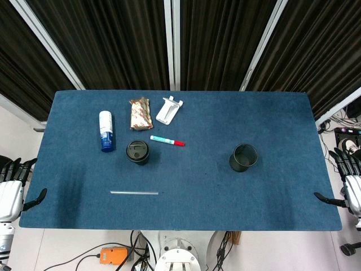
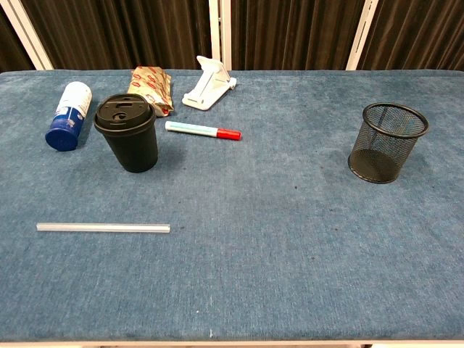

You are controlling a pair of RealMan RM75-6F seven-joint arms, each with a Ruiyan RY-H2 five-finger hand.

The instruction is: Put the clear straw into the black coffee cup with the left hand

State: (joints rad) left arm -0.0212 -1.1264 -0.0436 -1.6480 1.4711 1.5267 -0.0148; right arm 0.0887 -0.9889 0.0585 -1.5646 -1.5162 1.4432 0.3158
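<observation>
the straw (image 2: pixel 103 228) lies flat on the bench (image 2: pixel 290 246), apart from the upright lidded cup (image 2: pixel 128 133). left hand (image 1: pixel 12 183) and right hand (image 1: pixel 350 179) rest off the bench edges, fingers spread, holding nothing.

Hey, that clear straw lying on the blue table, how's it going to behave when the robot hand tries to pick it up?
The clear straw looks thin and hollow, so probably very light and easily crushed or bent by a firm pinch. It lies flat on the blue cloth, so fingers may struggle to get under it. Being apparently round, a sideways nudge would likely roll it.
</observation>
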